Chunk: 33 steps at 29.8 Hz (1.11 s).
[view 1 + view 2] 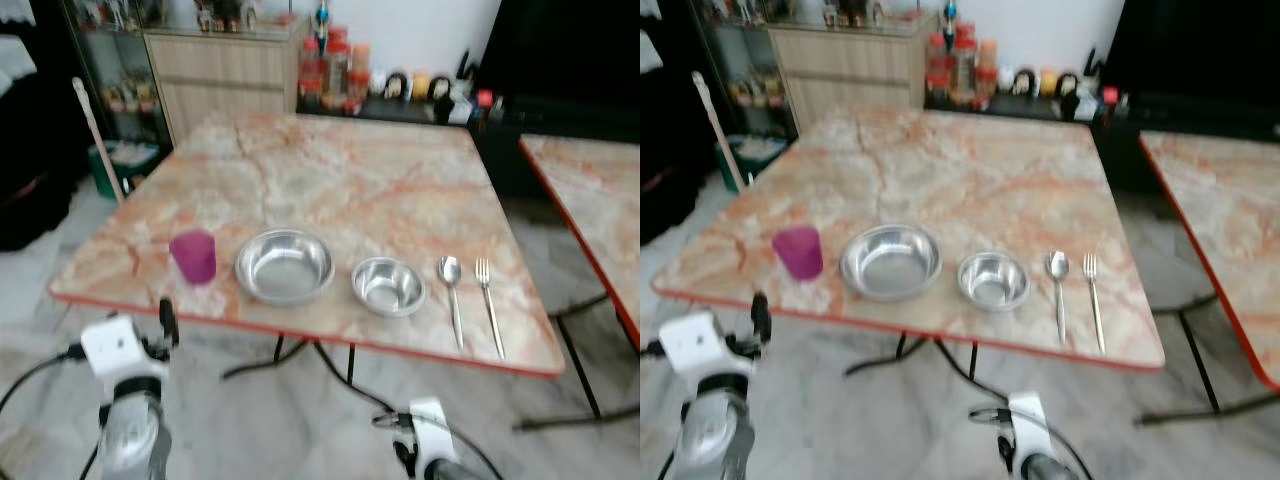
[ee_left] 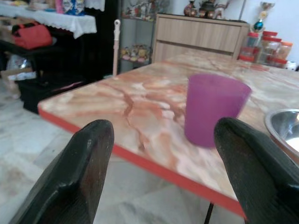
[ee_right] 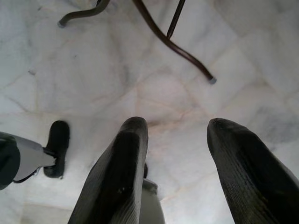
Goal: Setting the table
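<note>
Along the near edge of the marble-patterned table (image 1: 350, 180) stand a purple cup (image 1: 193, 256), a large steel bowl (image 1: 285, 265), a small steel bowl (image 1: 388, 285), a spoon (image 1: 451, 290) and a fork (image 1: 489, 300), in a row from left to right. My left gripper (image 2: 163, 128) is open just above and in front of the table's red edge, pointing at the purple cup (image 2: 212, 109), with nothing between its fingers. My right gripper (image 3: 177, 126) hangs open above the floor, below the table's front.
A second marble table (image 1: 590, 190) stands close on the right. Behind are a wooden cabinet (image 1: 225, 70), a low shelf with jars (image 1: 335, 65) and a broom handle (image 1: 95, 130) at the left. Curved table legs (image 3: 187, 56) rest on the tiled floor.
</note>
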### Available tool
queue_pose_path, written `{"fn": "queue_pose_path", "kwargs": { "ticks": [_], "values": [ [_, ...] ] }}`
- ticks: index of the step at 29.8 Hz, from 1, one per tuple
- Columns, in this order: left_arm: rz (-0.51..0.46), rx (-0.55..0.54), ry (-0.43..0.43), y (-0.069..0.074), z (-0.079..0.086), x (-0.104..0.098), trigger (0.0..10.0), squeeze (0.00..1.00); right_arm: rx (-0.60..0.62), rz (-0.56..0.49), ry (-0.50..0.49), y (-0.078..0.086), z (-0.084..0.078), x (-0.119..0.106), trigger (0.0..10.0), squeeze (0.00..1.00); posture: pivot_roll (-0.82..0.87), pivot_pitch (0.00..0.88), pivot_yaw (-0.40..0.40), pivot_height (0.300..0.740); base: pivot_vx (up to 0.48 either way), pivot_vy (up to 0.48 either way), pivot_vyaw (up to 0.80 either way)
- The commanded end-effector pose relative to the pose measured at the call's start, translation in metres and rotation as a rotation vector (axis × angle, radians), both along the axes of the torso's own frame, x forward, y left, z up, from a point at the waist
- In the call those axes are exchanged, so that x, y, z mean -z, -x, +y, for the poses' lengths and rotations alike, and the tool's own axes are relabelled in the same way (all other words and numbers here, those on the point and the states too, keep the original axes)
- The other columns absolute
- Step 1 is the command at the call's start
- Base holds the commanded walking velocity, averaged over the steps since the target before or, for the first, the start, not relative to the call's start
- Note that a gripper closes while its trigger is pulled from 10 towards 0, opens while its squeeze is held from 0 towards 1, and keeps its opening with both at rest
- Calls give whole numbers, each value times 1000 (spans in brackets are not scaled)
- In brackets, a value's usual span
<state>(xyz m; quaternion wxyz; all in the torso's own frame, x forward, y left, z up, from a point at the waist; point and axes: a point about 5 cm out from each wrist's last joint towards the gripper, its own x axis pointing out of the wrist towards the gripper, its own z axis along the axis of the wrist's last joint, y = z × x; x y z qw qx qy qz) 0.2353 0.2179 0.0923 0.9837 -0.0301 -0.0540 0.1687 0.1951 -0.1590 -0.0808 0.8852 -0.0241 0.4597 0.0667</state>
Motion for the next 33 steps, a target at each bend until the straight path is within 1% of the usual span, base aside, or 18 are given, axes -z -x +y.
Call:
{"fn": "queue_pose_path", "kwargs": {
  "ticks": [1, 3, 8, 12, 14, 16, 19, 22, 25, 26, 27, 29, 30, 32, 33],
  "values": [
    [2, 18, 12, -2, -5, 0, 10000, 0, 7, -3, 15, -1, -5, -1, 10000, 0, 158, 0, -76, 740, 0, -311, 0],
    [1, 20, 13, -2, -5, 0, 10000, 0, 9, -4, 16, -1, -6, -1, 10000, 0, 157, 0, -77, 740, 0, -311, 0],
    [2, 30, 38, -3, -6, 1, 10000, 0, 9, -4, 21, -1, -7, -1, 10000, 0, 154, 0, -81, 740, 0, 0, 0],
    [-6, 52, 105, -6, -8, -1, 10000, 0, 9, -2, 26, -1, -8, -1, 10000, 0, 157, 0, -84, 740, 0, 0, 0],
    [-22, 68, 162, -8, -9, -4, 10000, 0, 8, -2, 26, -1, -8, -1, 10000, 0, 159, 0, -83, 740, 0, 0, 0],
    [-57, 67, 236, -11, -8, -10, 10000, 0, 5, -2, 26, -1, -8, -1, 10000, 0, 160, 0, -83, 740, 0, 0, 0],
    [-88, 62, 270, -14, -6, -17, 10000, 0, 2, -1, 24, 0, -7, -1, 10000, 0, 160, 0, -80, 740, 0, 0, 0],
    [-101, 78, 278, -21, -6, -23, 10000, 0, -2, 0, 23, 0, -6, 0, 10000, 0, 162, 0, -79, 740, 0, 0, 0],
    [-95, 104, 373, -33, -7, -25, 10000, 0, -9, 1, 24, 0, -5, 0, 10000, 0, 164, 0, -78, 740, 0, 0, 0],
    [-95, 104, 373, -33, -7, -25, 10000, 0, -9, 1, 24, 0, -5, 0, 10000, 0, 164, 0, -78, 740, 0, 0, 0],
    [-94, 119, 384, -36, -8, -26, 10000, 0, -11, 1, 24, 0, -5, 0, 10000, 0, 164, 0, -78, 740, 0, 0, 0],
    [-70, 145, 437, -42, -12, -25, 10000, 0, -13, 1, 25, -1, -5, 0, 10000, 0, 158, 0, -73, 740, 0, 0, 0],
    [-34, 152, 471, -44, -14, -21, 10000, 0, -13, 0, 25, -1, -4, -1, 10000, 0, 155, 0, -71, 740, 0, 0, 0],
    [8, 170, 510, -46, -18, -16, 10000, 0, -13, -1, 25, -2, -4, -1, 10000, 0, 153, 0, -69, 740, 0, 0, 0],
    [96, 224, 518, -47, -27, -7, 10000, 0, -16, 0, 24, -2, -4, -1, 10000, 0, 151, 0, -68, 740, 0, 0, 0]
  ]
}}
